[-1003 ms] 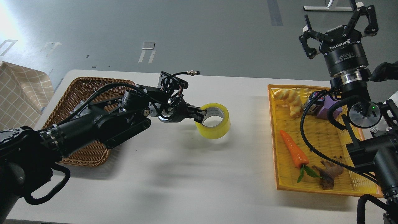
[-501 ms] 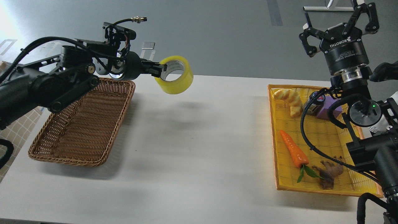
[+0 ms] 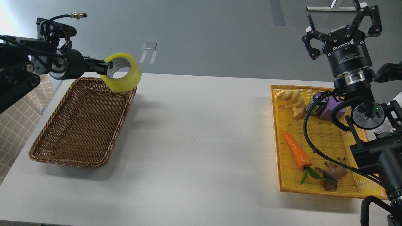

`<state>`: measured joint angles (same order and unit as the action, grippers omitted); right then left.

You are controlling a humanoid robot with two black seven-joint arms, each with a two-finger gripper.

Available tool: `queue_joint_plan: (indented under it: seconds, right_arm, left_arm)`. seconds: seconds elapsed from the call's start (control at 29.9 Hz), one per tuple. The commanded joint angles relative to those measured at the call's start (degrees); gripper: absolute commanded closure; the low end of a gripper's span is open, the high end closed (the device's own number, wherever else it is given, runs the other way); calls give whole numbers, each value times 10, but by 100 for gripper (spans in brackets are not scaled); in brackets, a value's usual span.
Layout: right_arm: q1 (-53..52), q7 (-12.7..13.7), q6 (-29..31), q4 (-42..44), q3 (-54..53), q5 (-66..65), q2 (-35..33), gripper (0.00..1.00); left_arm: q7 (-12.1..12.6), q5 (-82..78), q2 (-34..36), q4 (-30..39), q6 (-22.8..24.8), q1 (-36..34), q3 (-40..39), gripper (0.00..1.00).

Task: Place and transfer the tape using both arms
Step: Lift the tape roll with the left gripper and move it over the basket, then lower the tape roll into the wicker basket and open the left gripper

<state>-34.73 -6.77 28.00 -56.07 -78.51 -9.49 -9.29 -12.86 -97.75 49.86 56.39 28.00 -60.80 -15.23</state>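
The tape (image 3: 123, 74) is a yellow translucent roll with a grey-white core. My left gripper (image 3: 105, 67) is shut on its rim and holds it in the air above the far right corner of the brown wicker basket (image 3: 80, 124). My right gripper (image 3: 342, 26) is raised high at the far right, above the yellow tray (image 3: 317, 138). Its fingers are spread open and it holds nothing.
The yellow tray holds a bread piece (image 3: 292, 99), an orange carrot (image 3: 296, 152), a brown root (image 3: 333, 175) and a purple item (image 3: 329, 108) partly hidden by my right arm's cables. The wicker basket has nothing in it. A checked cloth (image 3: 19, 122) lies at the far left.
My left gripper has lifted the tape off the table's middle and carried it up and to the left, over the wicker basket's far corner. The right arm has barely moved.
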Motion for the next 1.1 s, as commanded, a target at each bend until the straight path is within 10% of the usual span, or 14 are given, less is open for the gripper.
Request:
queue_joint_plan:
  seconds: [0.0, 1.07]
  right_arm:
    - [0, 0, 0, 0, 1, 0, 1, 0]
    - [5, 0, 0, 0, 5, 0, 3, 0]
  left_arm:
    - [-1, 0, 20, -1, 0, 21, 22, 100]
    - [-1, 5, 37, -25, 0, 127, 25, 100]
